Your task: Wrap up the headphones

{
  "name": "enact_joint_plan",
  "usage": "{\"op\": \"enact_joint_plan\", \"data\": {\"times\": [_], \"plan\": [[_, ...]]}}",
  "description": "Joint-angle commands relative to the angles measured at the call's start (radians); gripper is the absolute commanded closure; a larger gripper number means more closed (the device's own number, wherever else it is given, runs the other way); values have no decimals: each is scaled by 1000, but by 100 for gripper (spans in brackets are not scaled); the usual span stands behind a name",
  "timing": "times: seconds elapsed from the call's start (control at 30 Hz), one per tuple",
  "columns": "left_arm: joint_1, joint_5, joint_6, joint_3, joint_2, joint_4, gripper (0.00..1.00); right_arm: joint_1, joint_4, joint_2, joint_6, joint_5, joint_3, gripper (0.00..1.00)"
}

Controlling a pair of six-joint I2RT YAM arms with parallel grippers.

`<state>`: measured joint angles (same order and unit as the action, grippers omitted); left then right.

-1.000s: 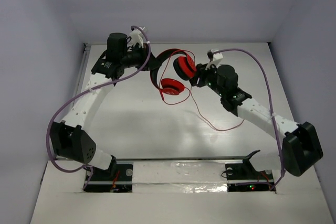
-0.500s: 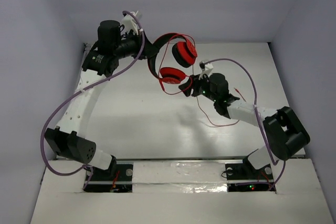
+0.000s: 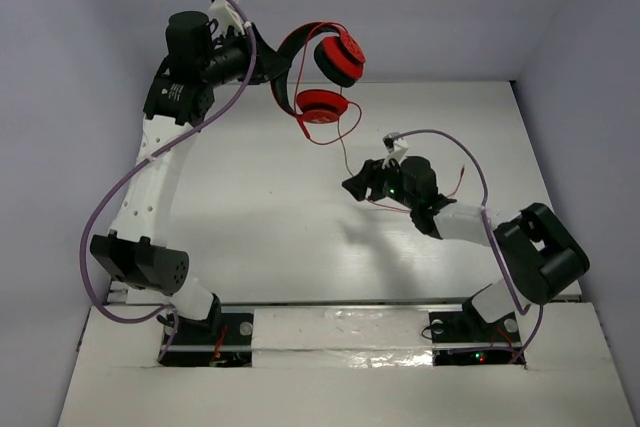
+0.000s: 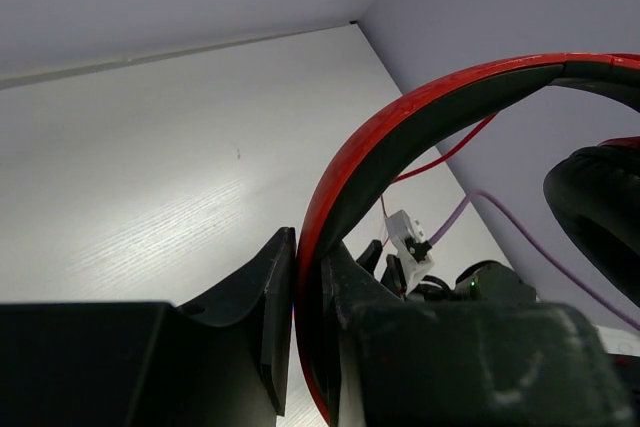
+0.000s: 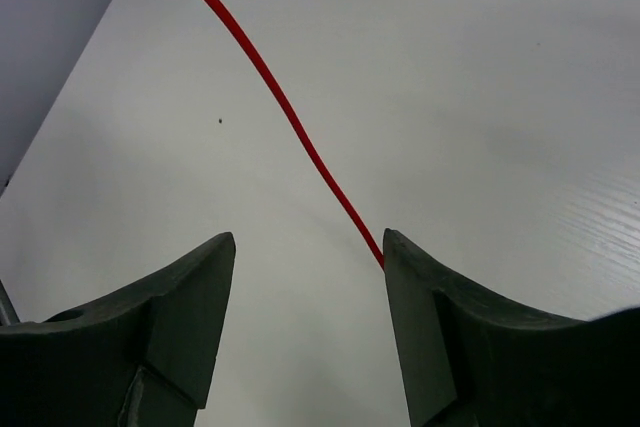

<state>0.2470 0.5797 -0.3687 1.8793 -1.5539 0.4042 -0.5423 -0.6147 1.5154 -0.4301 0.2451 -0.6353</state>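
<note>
Nearest the bases, the right arm folds low over the surface (image 3: pixel 260 227). Its right pincer (image 3: pixel 354 187) points left and away, and its two fingers are spread wide. In the right wrist view the right pincer (image 5: pixel 305 247) is not pinching anything. The single thin red cable (image 5: pixel 280 107) crosses the gap on a slant and meets the inner edge of one finger (image 5: pixel 420 307).

In the top view that cable (image 3: pixel 343 152) runs roughly near-to-far, climbing from the right pincer to the lower earcup. A further stretch trails right, beside the right arm.

Farther back, the left arm stands tall. The left pincer (image 3: pixel 272 69) points right and is pressed together on the headband of the one pair of headphones (image 3: pixel 322 102), holding it up over the far left part of the surface, against the back wall. The headband arcs up and rightward from the grip, and the two red earcups hang at its right end, one above the other. The left wrist view shows the headband (image 4: pixel 400 117) clamped edge-on between the two fingers.

Two purple cables (image 3: pixel 100 217), one along each arm.
</note>
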Motion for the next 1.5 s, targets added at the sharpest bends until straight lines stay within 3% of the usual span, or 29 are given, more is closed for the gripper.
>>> {"op": "enact_joint_plan", "data": {"times": [0.0,0.37,0.6,0.8,0.87,0.97,1.0,1.07,1.2,1.47], "plan": [[-9,43,-84,58,21,-76,100,7,-117,14,-41,37,14,35],[-18,62,-76,24,44,-70,100,7,-77,37,2,-41,-53,30],[-18,43,-90,41,45,-73,100,7,-128,131,-48,0,-49,41],[-18,51,-115,107,14,-73,100,7,-166,195,-101,8,-41,43],[-18,46,-115,104,12,-70,100,7,-161,198,-101,13,-44,48],[-28,6,-102,98,9,-61,100,7,-135,181,-101,8,-49,77],[-28,-18,-102,96,9,-62,100,7,-117,161,-101,10,-47,92],[-28,-56,-111,66,8,-79,100,-4,-99,135,-108,10,-37,100],[-28,-188,-157,-60,32,-171,100,-59,82,60,-88,-27,-44,100],[-28,-305,-228,-236,23,-307,100,-246,375,-81,-38,-207,-99,100]]}}
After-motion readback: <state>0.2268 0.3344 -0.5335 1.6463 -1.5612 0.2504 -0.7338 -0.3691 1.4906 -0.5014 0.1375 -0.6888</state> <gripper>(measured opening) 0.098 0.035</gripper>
